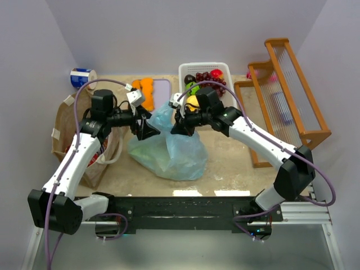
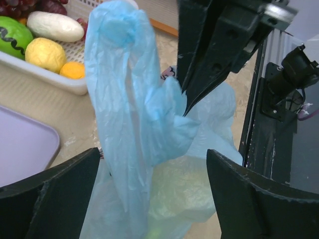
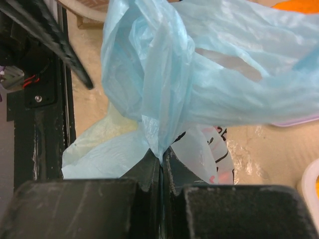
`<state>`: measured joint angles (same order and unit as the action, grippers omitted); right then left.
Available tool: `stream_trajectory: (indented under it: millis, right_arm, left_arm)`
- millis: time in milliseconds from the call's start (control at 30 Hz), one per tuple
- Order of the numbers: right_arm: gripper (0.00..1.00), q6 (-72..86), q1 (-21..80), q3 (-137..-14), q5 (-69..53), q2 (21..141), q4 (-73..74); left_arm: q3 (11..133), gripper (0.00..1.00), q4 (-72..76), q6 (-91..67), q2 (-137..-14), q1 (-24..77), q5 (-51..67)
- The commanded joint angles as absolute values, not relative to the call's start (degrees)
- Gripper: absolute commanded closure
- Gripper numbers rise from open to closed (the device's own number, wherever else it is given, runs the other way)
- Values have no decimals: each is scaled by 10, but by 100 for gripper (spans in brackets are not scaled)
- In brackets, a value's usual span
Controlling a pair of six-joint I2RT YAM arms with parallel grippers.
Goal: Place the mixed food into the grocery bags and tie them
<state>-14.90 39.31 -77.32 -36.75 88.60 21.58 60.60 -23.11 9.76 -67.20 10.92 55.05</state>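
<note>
Light-blue plastic bag point(image 1: 169, 149) at centre of table point(image 1: 225, 163), right gripper point(image 3: 160, 164) jaws clamped on its gathered neck, left gripper point(image 1: 147, 132) jaws spread wide around the neck, gripping nothing, toy food point(image 1: 208, 79) in white basket point(image 1: 202, 67) at far edge.

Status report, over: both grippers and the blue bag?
Left gripper open, bag strip between its jaws. Right gripper shut on blue bag. White basket close behind bag.
</note>
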Motion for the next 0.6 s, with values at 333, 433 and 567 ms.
stream_trajectory:
  millis: [333, 433, 567]
  right_arm:
    - [100, -185, 392, -837, -399, 918, 274]
    - [100, -190, 391, -840, -394, 918, 284]
    - [68, -165, 391, -834, -354, 895, 287]
  left_arm:
    - [644, 28, -177, 54, -760, 138, 580]
    - [616, 63, -99, 4, -759, 138, 580]
    - [571, 100, 20, -59, -737, 138, 578]
